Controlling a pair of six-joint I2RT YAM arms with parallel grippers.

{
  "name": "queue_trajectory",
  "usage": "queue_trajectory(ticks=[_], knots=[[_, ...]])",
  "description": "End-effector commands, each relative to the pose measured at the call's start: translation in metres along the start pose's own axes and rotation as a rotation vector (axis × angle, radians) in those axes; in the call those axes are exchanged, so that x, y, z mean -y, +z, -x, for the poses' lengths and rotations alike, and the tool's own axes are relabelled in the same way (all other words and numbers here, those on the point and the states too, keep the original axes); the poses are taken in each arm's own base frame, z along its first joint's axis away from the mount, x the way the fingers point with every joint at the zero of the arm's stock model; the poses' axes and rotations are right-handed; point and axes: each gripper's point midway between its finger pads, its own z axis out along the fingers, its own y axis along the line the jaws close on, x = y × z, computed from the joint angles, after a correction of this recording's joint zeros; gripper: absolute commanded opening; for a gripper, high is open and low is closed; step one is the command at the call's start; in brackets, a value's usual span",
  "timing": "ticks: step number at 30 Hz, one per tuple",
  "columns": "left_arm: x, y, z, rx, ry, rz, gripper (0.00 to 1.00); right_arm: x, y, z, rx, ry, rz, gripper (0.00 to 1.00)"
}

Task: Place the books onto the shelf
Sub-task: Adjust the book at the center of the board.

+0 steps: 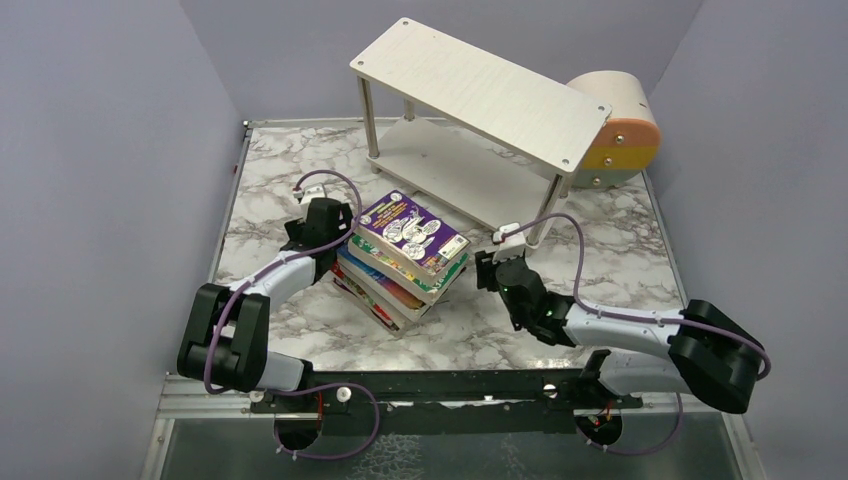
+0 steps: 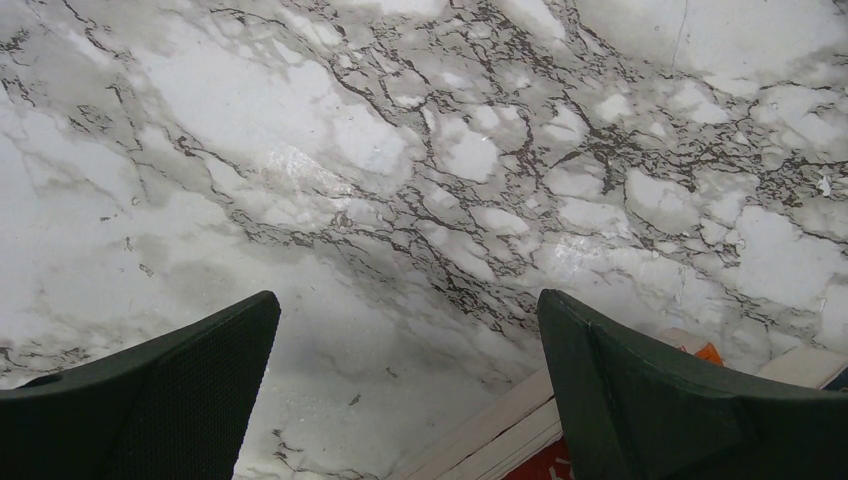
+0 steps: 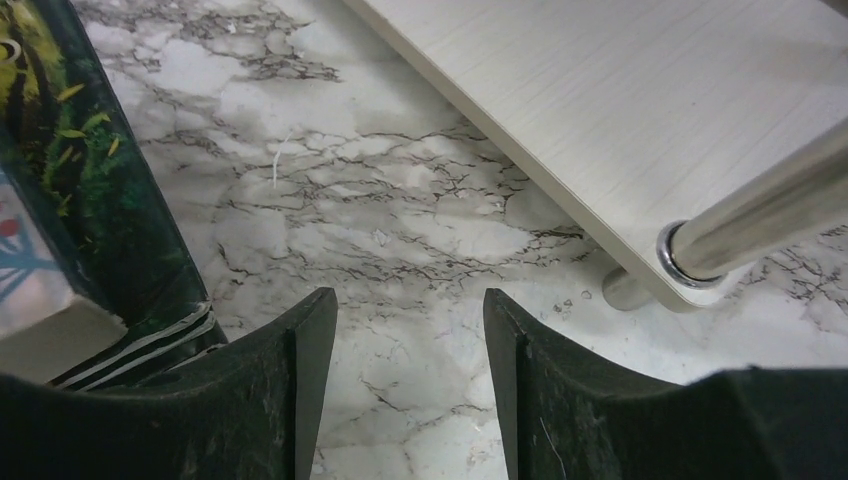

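Note:
The books (image 1: 405,262) lie in a skewed stack mid-table, with a purple cartoon cover (image 1: 413,233) on top. The shelf (image 1: 480,92) stands behind them, both pale boards bare. My left gripper (image 1: 332,232) sits low at the stack's left side. In the left wrist view it (image 2: 408,300) is wide open over marble, with book edges (image 2: 500,440) by the right finger (image 2: 640,390). My right gripper (image 1: 487,266) hangs just right of the stack. Seen from the right wrist it (image 3: 407,300) is open on nothing, beside a green book (image 3: 100,200) and the lower shelf board (image 3: 620,100).
A round beige-and-orange box (image 1: 620,125) lies behind the shelf's right end. A metal shelf leg (image 3: 760,215) stands close to my right gripper's right side. Grey walls close in the marble table (image 1: 600,260) on three sides.

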Motion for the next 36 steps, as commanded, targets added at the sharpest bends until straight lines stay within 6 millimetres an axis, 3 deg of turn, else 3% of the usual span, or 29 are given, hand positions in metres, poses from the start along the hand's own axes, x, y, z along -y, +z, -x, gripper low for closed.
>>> queue_trajectory(ticks=[1, 12, 19, 36], knots=[[-0.011, -0.007, -0.036, -0.123, 0.063, 0.0, 0.99, -0.021, 0.012, 0.02, 0.064, 0.0, 0.089, 0.55], [-0.009, -0.006, -0.035, -0.12, 0.057, -0.01, 0.99, -0.037, 0.014, 0.042, 0.197, -0.025, 0.28, 0.55], [-0.012, -0.007, -0.03, -0.104, 0.043, -0.001, 0.99, -0.055, 0.009, 0.038, 0.226, -0.067, 0.409, 0.55], [-0.031, -0.029, 0.033, 0.075, -0.142, 0.036, 0.99, -0.095, 0.007, 0.044, 0.209, -0.074, 0.599, 0.53]])
